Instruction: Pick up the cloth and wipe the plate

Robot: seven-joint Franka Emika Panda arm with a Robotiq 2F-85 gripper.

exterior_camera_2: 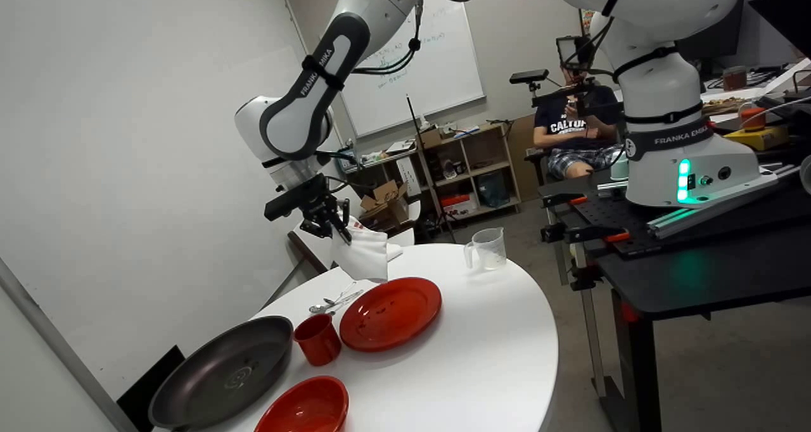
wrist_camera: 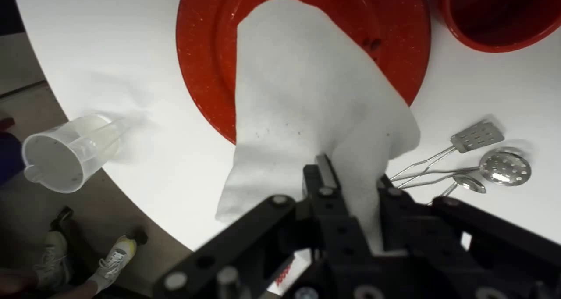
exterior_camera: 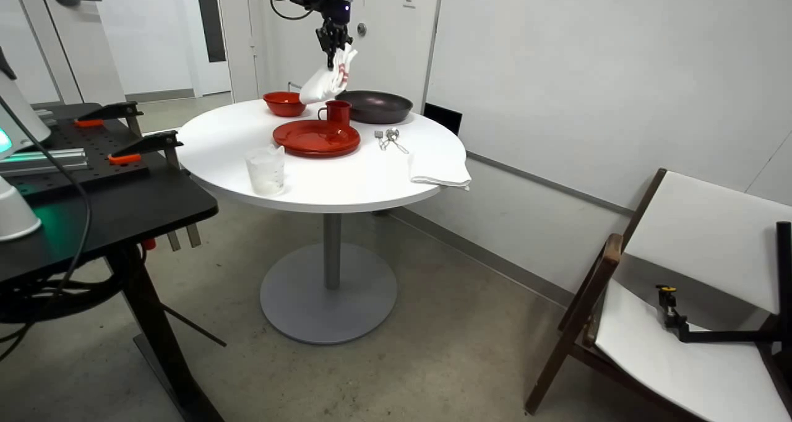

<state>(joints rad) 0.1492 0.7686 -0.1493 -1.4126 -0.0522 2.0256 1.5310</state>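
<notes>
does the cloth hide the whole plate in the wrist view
No, in the wrist view the plate shows red on both sides of the cloth.

A red-marked white fabric cloth (wrist_camera: 298, 84) hangs creased from the claw (wrist_camera: 355, 172). The round, dark-flecked red plate (exterior_camera_2: 391, 318) lies lower than the claw.

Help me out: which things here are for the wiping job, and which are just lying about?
For the job:
white cloth, held in the gripper
red plate, with dark specks on it

Just lying about:
red bowl
red mug
black frying pan
clear jug
metal utensils
folded white fabric
</notes>
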